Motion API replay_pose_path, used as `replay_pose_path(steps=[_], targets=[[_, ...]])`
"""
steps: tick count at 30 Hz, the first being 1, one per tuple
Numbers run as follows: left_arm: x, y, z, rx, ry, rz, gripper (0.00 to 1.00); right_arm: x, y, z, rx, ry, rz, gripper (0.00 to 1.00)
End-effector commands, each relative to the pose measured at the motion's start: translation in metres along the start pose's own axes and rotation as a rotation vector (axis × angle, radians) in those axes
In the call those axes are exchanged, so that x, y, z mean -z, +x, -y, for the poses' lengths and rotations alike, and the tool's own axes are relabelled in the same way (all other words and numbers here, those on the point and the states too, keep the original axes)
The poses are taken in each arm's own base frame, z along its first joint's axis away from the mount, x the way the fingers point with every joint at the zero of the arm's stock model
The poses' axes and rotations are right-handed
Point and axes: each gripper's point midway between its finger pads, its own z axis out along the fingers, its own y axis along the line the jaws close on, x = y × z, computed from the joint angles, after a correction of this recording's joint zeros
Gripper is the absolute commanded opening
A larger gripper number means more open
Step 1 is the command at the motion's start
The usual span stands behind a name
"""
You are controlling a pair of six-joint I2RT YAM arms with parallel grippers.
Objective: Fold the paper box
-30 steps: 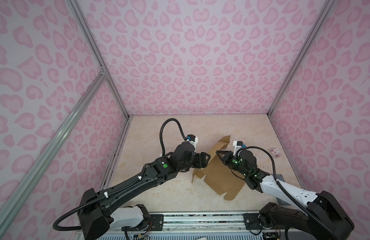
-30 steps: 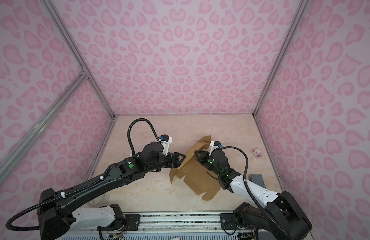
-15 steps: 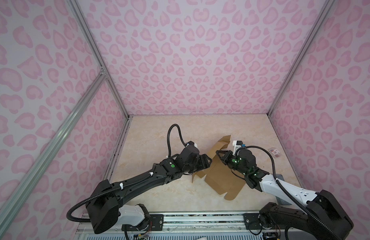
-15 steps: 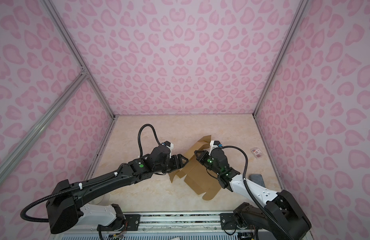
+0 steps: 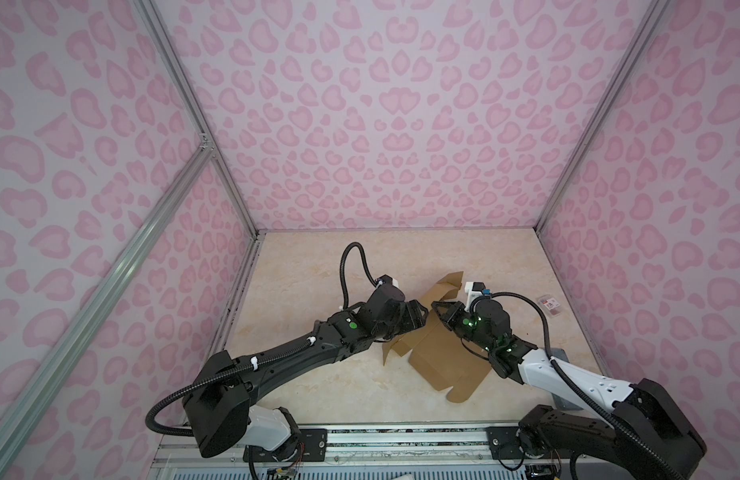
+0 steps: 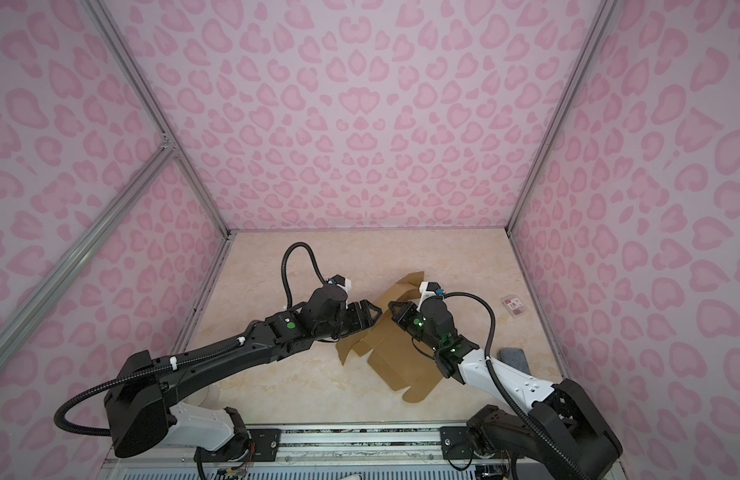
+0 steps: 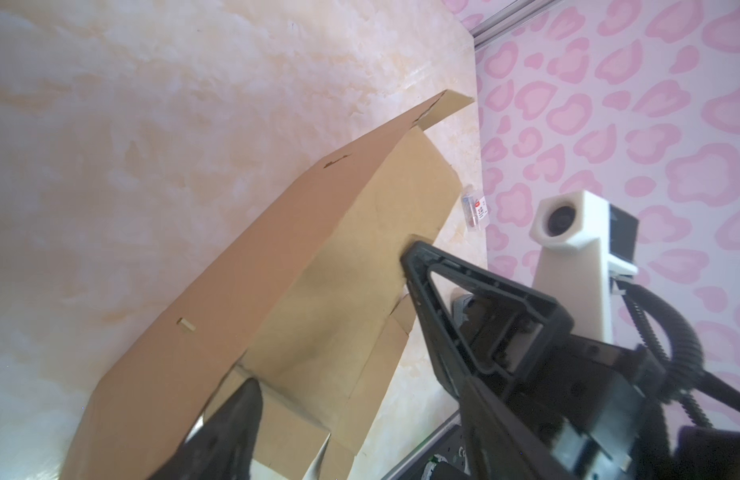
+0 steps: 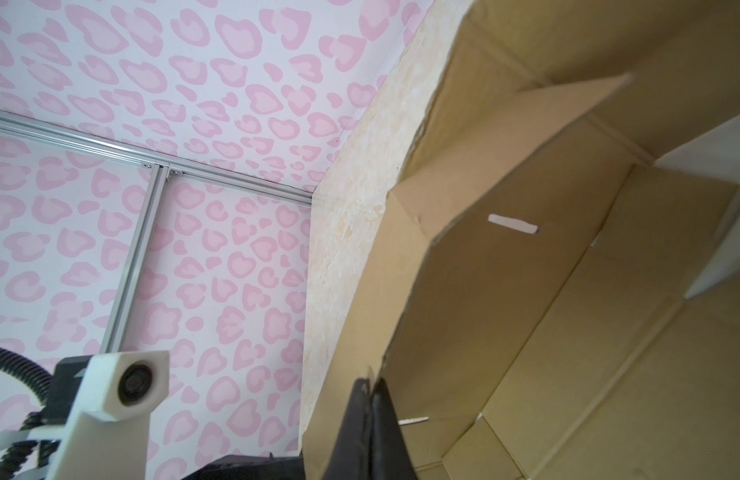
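Raising the walls: the right claw [image 8: 371,384] pinches a standing panel of the paper box [image 5: 443,361]; the left claw [image 6: 372,314], wide at its 9 o'clock, should next fold a flap inward.

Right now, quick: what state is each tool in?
Left tool: open, holding nothing.
Right tool: closed on a raised panel of the paper box.

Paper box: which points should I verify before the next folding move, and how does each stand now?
1. Right end effector shut on a raised panel of the paper box: ok.
2. Left end effector open: ok.
3. Left end effector around a flap: cannot tell.
4. Box closed: not ok, flaps lie spread out.
5. Small packet apart from the box: ok.
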Motion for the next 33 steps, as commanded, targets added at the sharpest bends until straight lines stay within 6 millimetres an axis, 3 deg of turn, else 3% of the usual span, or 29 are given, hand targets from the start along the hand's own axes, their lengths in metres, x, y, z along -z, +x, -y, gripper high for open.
replay_pose_path(steps=[1,6,8,11,17,21,26,29,33], targets=[[0.026,-0.028,0.011,-0.124,0.032,0.121,0.80,0.002,0.000,0.007,0.012,0.025,0.004,0.00],[0.086,-0.047,0.002,-0.390,0.001,0.263,0.82,0.001,-0.005,0.008,0.010,0.019,0.009,0.00],[0.109,-0.052,-0.010,-0.491,-0.059,0.317,0.83,0.000,-0.006,0.006,0.006,0.009,0.006,0.00],[0.124,-0.045,-0.034,-0.602,-0.121,0.332,0.86,-0.001,-0.007,0.005,0.004,-0.002,0.003,0.00],[0.105,-0.001,-0.054,-0.628,0.000,0.221,0.87,-0.005,-0.005,0.001,0.000,-0.026,-0.022,0.00],[0.093,-0.010,-0.089,-0.641,-0.153,0.274,0.88,-0.006,-0.005,-0.001,0.001,-0.028,-0.029,0.00],[0.081,-0.020,-0.114,-0.660,-0.278,0.336,0.88,-0.005,-0.005,-0.001,0.011,-0.022,-0.030,0.00],[0.068,-0.017,-0.120,-0.670,-0.296,0.322,0.88,-0.005,-0.005,0.001,0.014,-0.016,-0.029,0.00],[0.048,-0.008,-0.113,-0.660,-0.214,0.293,0.88,-0.006,-0.003,0.005,0.008,-0.013,-0.034,0.00]])
